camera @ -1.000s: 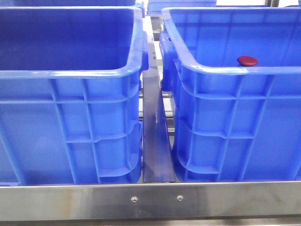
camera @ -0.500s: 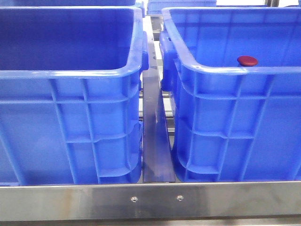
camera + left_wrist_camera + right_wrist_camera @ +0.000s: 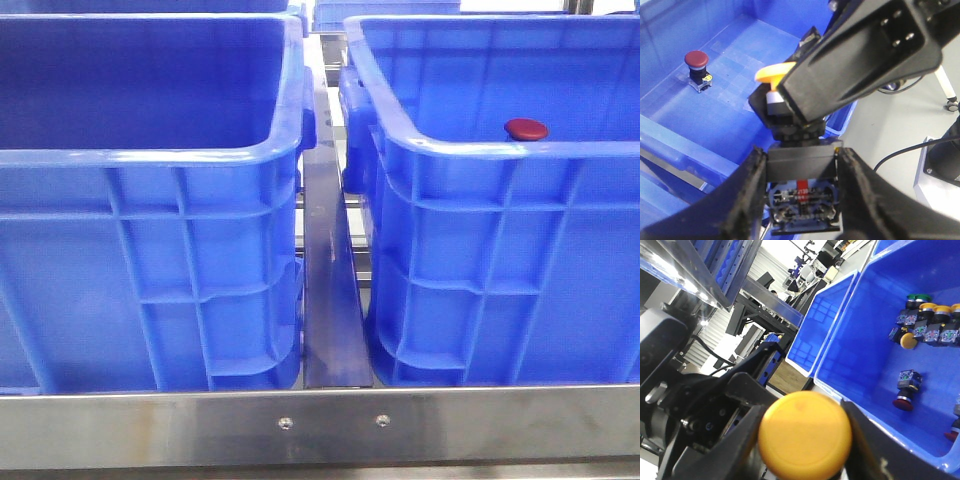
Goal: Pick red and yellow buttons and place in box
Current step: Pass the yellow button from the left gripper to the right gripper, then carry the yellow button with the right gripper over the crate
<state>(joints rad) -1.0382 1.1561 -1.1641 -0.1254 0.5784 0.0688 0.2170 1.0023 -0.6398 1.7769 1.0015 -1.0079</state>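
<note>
Between both grippers' fingers, yellow button [image 3: 805, 435], crate rim [image 3: 685, 145] close below.

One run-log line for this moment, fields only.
phase: handover | left gripper: shut on yellow button base | right gripper: apparently shut on its cap | red button: upright in right crate

A brushed steel rail [image 3: 320, 425] with two screws runs across the near edge of the front view, and a dark metal bar [image 3: 330, 290] leads away from it toward the far side. In the left wrist view a pale grey floor [image 3: 890, 130] shows, with a black cable [image 3: 900, 152] lying on it and a white caster leg [image 3: 947, 92]. The right wrist view takes in a bright workshop with steel shelving [image 3: 695, 270], dark frames and a wooden floor patch [image 3: 787, 377].
</note>
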